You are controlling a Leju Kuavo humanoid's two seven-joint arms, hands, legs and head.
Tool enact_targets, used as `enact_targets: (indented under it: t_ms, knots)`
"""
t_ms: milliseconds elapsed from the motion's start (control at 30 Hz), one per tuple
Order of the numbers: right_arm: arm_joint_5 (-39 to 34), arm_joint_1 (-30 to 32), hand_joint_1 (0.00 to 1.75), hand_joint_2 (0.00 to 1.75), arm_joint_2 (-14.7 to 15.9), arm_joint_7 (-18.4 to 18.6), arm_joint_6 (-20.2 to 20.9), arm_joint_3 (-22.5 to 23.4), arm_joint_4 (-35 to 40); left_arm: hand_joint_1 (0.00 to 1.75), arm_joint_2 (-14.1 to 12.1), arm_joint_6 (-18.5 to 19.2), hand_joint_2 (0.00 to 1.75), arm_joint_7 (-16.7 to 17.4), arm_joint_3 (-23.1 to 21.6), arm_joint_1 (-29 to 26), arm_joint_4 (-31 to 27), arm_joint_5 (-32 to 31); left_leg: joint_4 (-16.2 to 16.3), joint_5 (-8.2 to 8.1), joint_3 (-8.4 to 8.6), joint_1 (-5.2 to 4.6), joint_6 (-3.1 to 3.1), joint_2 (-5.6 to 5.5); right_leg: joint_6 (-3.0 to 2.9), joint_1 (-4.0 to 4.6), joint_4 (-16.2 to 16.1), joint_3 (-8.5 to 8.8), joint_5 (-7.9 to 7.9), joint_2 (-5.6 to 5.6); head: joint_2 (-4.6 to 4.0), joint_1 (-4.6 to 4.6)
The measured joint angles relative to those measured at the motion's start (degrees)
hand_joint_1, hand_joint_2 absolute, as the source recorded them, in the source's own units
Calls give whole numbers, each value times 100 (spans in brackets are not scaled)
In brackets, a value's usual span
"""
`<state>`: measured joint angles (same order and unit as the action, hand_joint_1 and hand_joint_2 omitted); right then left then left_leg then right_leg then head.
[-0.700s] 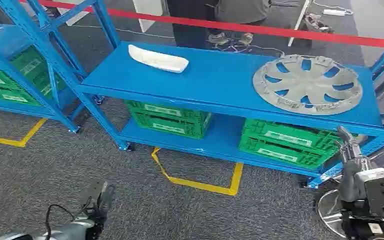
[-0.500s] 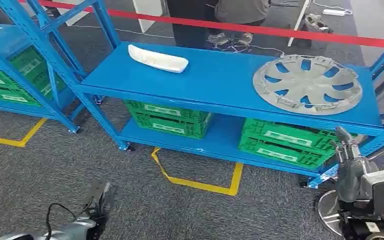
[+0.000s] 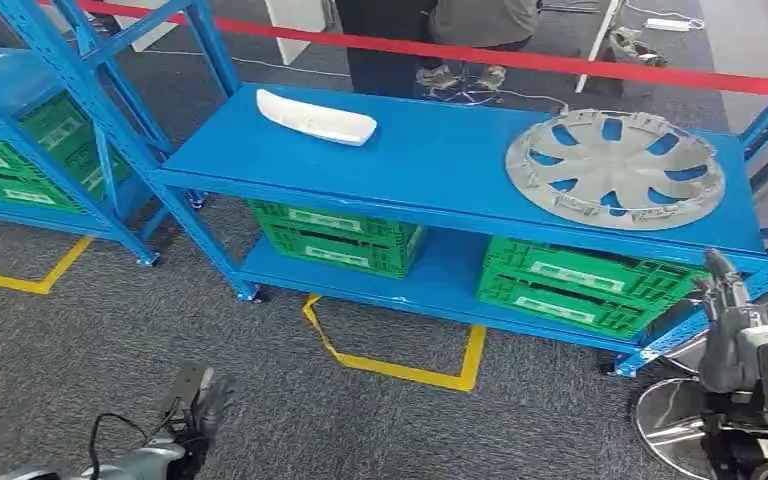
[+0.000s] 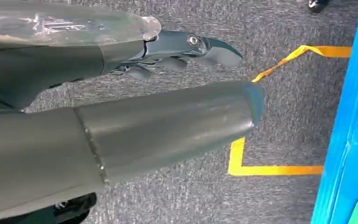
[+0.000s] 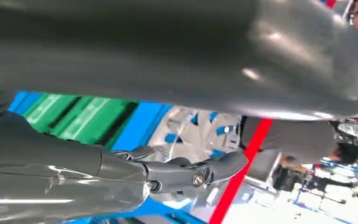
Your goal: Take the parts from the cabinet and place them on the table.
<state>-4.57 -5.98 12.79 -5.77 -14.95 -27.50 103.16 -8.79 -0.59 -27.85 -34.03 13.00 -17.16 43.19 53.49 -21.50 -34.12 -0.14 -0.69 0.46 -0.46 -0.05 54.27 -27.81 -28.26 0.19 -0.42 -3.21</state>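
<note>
A white elongated part [image 3: 315, 117] lies at the back left of the blue cabinet's top shelf [image 3: 440, 165]. On the right side of that shelf a silver wheel cover [image 3: 615, 168] lies flat. My left hand [image 3: 198, 402] hangs low over the carpet in front of the cabinet, fingers [image 4: 191, 46] straight and apart from the thumb, holding nothing. My right hand [image 3: 725, 305] is raised beside the cabinet's right end, below the wheel cover, also empty. In the right wrist view its fingers [image 5: 191, 171] are stretched out, with the wheel cover [image 5: 186, 130] beyond them.
Green crates [image 3: 340, 235] [image 3: 570, 282] stand on the lower shelf. A second blue rack [image 3: 50, 120] with green crates is on the left. Red barrier tape [image 3: 520, 58] and a standing person [image 3: 430, 35] are behind. Yellow floor tape [image 3: 400, 368] marks the carpet; a round metal base [image 3: 665, 420] lies lower right.
My right hand has shifted to the right and slightly up, toward the cabinet's right post. My left hand has sunk a little. The parts on the shelf have not moved.
</note>
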Motion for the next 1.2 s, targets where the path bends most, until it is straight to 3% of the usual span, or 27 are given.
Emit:
enact_targets:
  t_ms: [467,767,833,967,1000,1033,1067,1133,1167,1200]
  knots:
    - [59,29,0,0,44,-50,-140,171,407,0,0,221,0,63,0,-5,0,-50,0,0,0,1,0,1,0,0,0,-1,0,0,0,0]
    - [269,0,0,0,101,175,20,227,529,0,0,273,0,129,0,2,0,-98,0,0,0,1,0,1,0,0,0,0,0,0,0,0]
    - [295,-21,0,0,113,197,59,227,553,0,-2,280,0,146,0,10,-2,-118,48,-38,-15,-12,63,-1,30,-24,-13,13,0,3,0,-7]
    - [310,-105,0,0,118,214,111,230,608,0,-9,280,0,162,0,52,-2,-146,-26,-41,20,-20,120,3,80,-18,-75,45,1,3,0,-15]
    - [312,-105,0,0,124,217,116,240,638,0,-2,280,0,162,0,59,-7,-146,-164,-3,113,77,124,19,86,-14,-38,28,-34,2,0,-20]
    - [315,-121,0,0,127,210,116,247,643,0,7,280,0,160,0,71,-4,-146,-229,-4,182,68,131,31,120,-15,139,-29,-134,3,0,2]
    - [315,-144,0,0,136,214,118,253,643,0,9,280,0,162,0,84,-7,-146,-238,-15,208,72,155,35,144,-24,532,-215,-335,4,0,24]
    - [315,-139,0,0,140,216,147,262,641,0,31,280,0,164,0,90,-4,-146,-235,-44,228,76,156,36,206,-73,1525,-754,-707,3,0,46]
    - [317,-135,0,0,140,216,175,260,638,0,42,280,0,164,0,88,-4,-146,-227,-60,236,86,140,34,243,-105,1839,-965,-747,3,0,46]
    - [319,-136,0,0,140,216,192,262,638,0,50,280,0,164,0,84,-4,-146,-216,-81,256,109,111,30,284,-139,1802,-1001,-613,0,0,44]
